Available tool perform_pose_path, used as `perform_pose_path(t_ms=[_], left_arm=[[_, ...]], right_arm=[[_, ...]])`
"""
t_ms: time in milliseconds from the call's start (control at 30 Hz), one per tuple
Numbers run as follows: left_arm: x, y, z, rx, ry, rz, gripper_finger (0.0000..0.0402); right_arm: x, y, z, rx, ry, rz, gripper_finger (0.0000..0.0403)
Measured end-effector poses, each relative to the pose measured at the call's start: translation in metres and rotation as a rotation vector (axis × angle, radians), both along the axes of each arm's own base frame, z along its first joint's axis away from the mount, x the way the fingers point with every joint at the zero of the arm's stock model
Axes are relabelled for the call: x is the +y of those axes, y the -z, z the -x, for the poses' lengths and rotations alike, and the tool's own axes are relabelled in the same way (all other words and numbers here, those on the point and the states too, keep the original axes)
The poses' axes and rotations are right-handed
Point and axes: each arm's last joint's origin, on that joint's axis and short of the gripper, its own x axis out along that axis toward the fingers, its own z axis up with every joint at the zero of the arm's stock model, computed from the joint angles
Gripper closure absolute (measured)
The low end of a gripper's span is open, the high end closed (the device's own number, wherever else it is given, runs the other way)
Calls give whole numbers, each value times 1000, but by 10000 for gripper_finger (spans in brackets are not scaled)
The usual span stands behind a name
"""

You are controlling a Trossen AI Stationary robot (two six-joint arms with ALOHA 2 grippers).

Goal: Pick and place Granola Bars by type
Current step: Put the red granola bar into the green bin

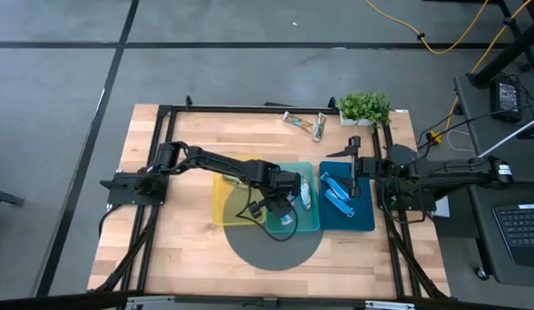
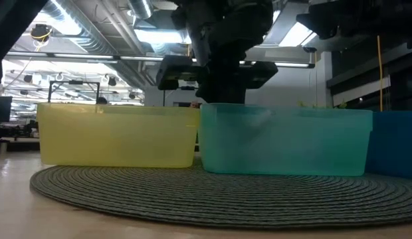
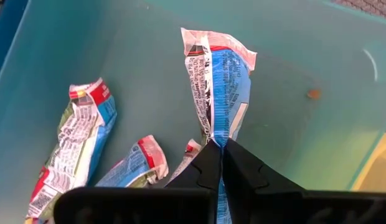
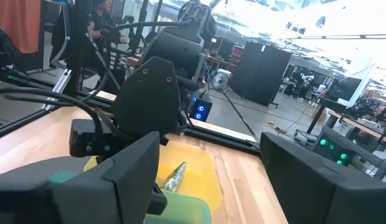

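High view: wood table (image 1: 164, 250), round grey mat (image 1: 250, 250), then three trays side by side, yellow (image 1: 222, 194) left, teal (image 1: 312, 226) middle, dark blue (image 1: 363, 220) right. Left gripper (image 3: 219, 146) over teal tray, fingers pinched tight on a blue-and-white bar (image 3: 221, 81), more bars (image 3: 81, 134) lying beneath. Right gripper (image 1: 355, 155) just past the blue tray's far edge, fingers spread wide, holding nothing. Two tan bars (image 1: 305, 122) at far edge by plant (image 1: 364, 107).

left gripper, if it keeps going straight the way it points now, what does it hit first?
Likely the teal tray's floor. The left gripper, shut on a blue-and-white bar, points down into it; the held bar would touch first. Depth is unclear.
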Motion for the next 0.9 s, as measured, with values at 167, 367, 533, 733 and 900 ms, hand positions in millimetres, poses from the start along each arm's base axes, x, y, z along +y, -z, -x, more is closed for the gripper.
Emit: perform_pose_path(t_ms=[167, 367, 533, 733, 900], left_arm=[[0, 6, 0, 23, -6, 2, 395], [0, 14, -1, 51, -9, 1, 393], [0, 14, -1, 50, -19, 5, 361], [1, 14, 0, 60, -35, 1, 304], [4, -2, 4, 27, -75, -97, 271]], right_arm=[[0, 0, 0, 3, 1, 7, 123], [0, 0, 0, 3, 1, 6, 123], [0, 0, 0, 3, 1, 6, 123], [0, 0, 0, 3, 1, 6, 123], [0, 0, 0, 4, 2, 6, 123]])
